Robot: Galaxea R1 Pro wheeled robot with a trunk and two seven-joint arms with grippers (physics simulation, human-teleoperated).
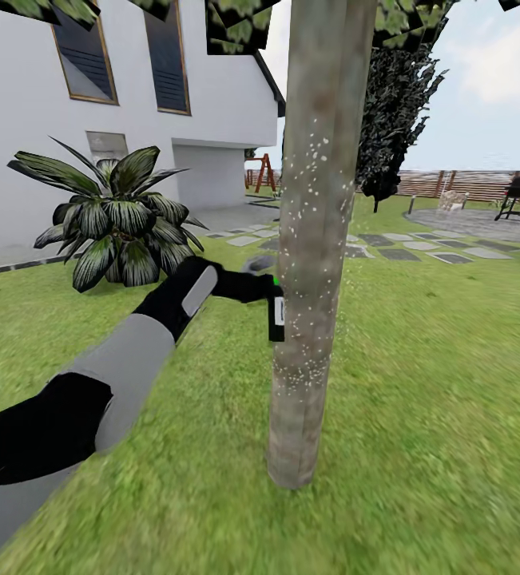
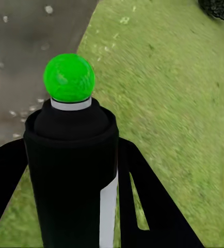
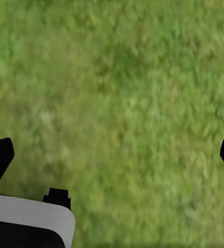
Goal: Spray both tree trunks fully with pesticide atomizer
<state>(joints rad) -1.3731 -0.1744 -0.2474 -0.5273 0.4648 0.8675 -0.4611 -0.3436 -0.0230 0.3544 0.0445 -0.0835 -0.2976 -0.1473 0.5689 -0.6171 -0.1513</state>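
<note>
our left arm [image 1: 124, 359] is stretched out forward and a bit to the right in the head view, elbow low, wrist pointed at the tree trunk [image 1: 315, 263]. the left gripper [image 1: 266, 297] is pinched around the pesticide atomizer [image 1: 276, 313], holding it upright just beside the trunk's left edge, roughly halfway up the bare part we can see. from the left wrist cam the black fingers [image 2: 153, 206] sit on both sides of the bottle [image 2: 70, 175], which looks like a dark cylinder with a white stripe down it, a pale collar and a bright green ball [image 2: 69, 77] on top. in the head view there's a small green spot near its top too.

the trunk is grey-brown and mottled, and it's dotted with white pesticide specks [image 1: 311, 160], thick in the upper middle and again lower down near [image 1: 303, 371]. some specks show on the bark in the left wrist cam as well [image 2: 19, 31].

right gripper [image 3: 112, 155]: the two black finger tips sit far apart at the edges of its wrist cam, so spread, nothing between them, just blurry grass [image 3: 117, 93] below.

surroundings: green lawn [image 1: 435, 383], a spiky palm [image 1: 116, 220] off to the left, white house [image 1: 92, 120] behind it, stepping stones [image 1: 403, 251], a wooden fence [image 1: 467, 184] and a dark narrow tree [image 1: 395, 112] further back.
</note>
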